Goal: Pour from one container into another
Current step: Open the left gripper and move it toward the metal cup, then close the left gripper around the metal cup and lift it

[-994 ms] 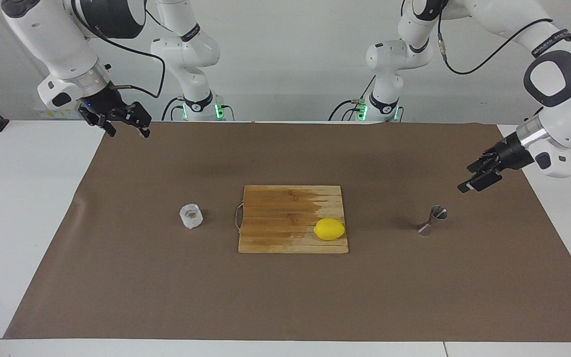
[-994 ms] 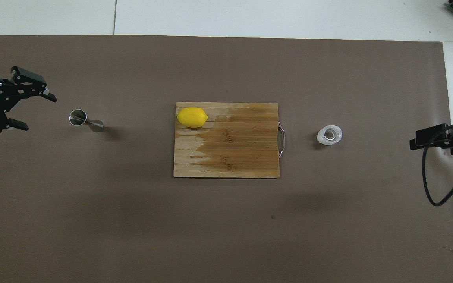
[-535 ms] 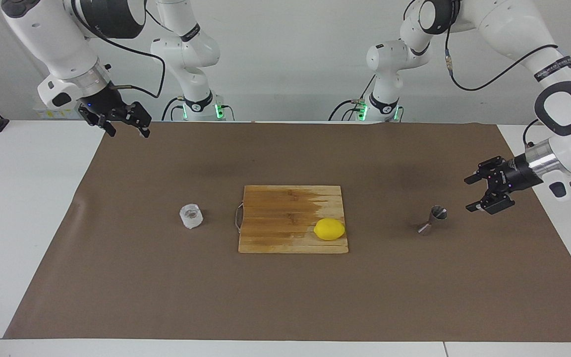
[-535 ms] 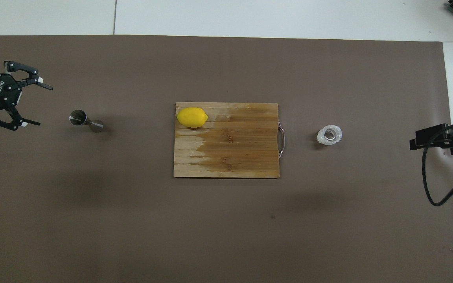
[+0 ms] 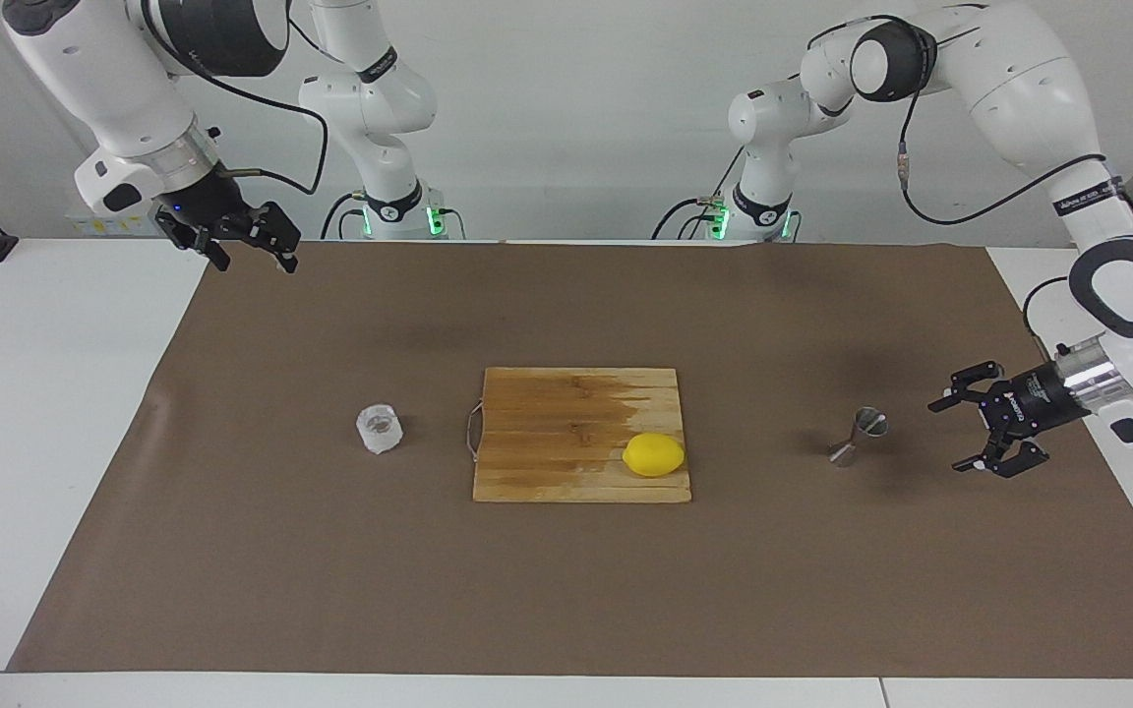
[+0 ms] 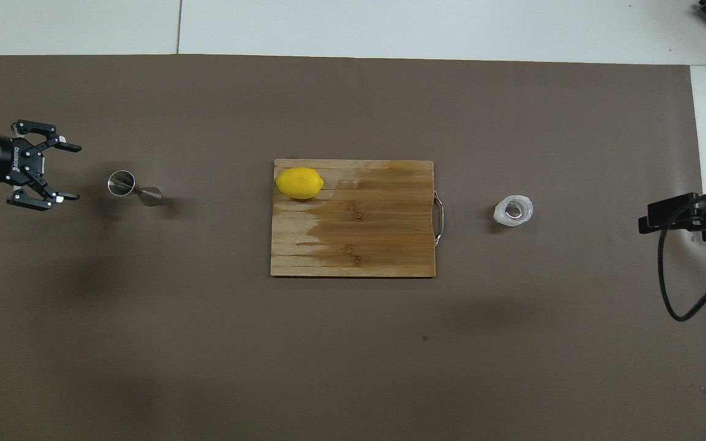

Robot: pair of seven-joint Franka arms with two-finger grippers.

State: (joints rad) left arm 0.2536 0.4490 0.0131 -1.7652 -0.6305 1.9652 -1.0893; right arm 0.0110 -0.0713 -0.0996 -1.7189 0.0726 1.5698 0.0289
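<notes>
Left claw (image 5: 965, 435) wide open, empty, low beside jigger (image 5: 857, 437) at its 3 o'clock; slide in level, close on waist. Right claw (image 5: 250, 246) waits, spread. Tumbler (image 5: 379, 429) at board's (image 5: 581, 433) 3 o'clock.

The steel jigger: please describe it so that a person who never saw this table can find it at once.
Start at the wooden cutting board in the middle of the brown mat, then go toward the left arm's end of the table. There the steel jigger stands alone on the mat, with the open left gripper beside it. It is shiny metal with a narrow waist, unlike the squat clear glass toward the right arm's end.
</notes>
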